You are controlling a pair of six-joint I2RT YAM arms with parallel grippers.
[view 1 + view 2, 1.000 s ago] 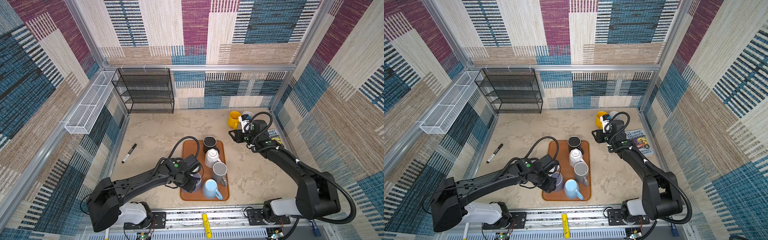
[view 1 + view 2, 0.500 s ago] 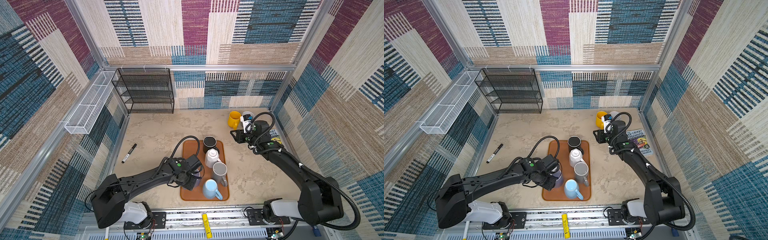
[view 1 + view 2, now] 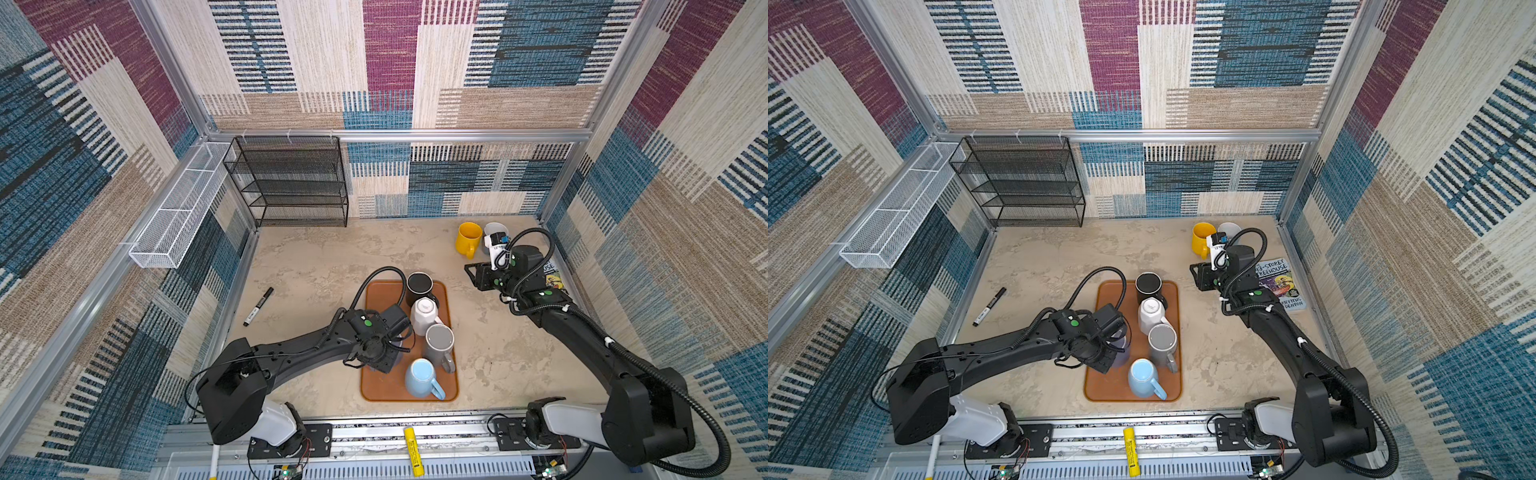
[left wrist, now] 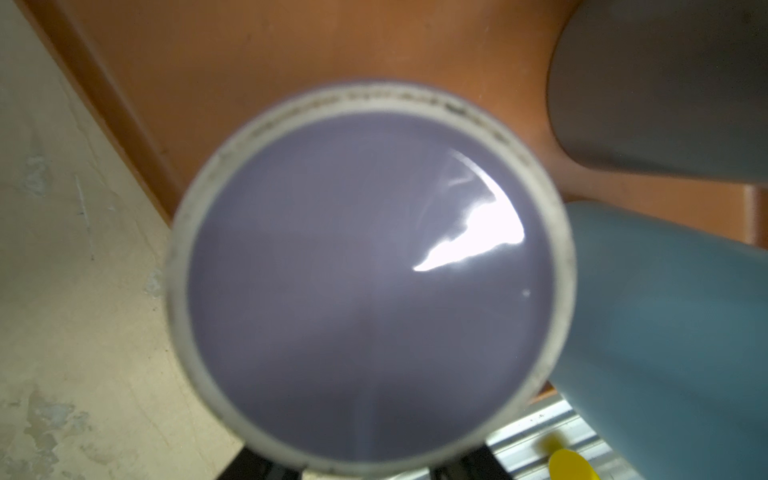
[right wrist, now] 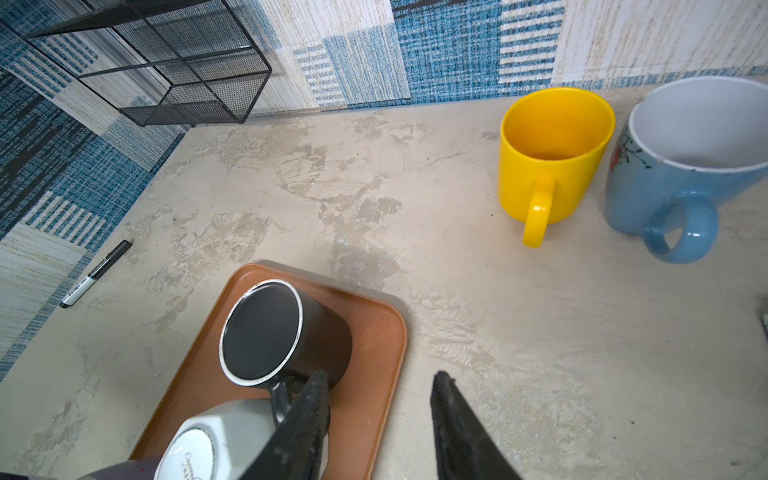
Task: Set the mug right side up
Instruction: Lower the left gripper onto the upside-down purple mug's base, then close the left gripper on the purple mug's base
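The lavender mug (image 4: 370,274) stood upside down, base up, near the edge of the brown tray (image 3: 378,388), with the left end effector (image 3: 384,357) set down over it. Its dark fingers (image 4: 257,467) showed only as slivers on either side of the mug's wall, so I could not tell whether they gripped it or merely flanked it. The right end effector (image 5: 380,378) hung narrowly parted and empty over the table (image 5: 540,332) beside the tray, well apart from the job. The danger lay in the crowding: the grey mug (image 4: 665,83) and the light blue mug (image 4: 665,332) sat just beside the lavender one, so a turn made low could swing it into either and knock them about. A glazed, rounded wall pinched from the sides might also slip or rotate during the flip, dropping the mug onto the tray. Lifting clear first seemed the safer course.
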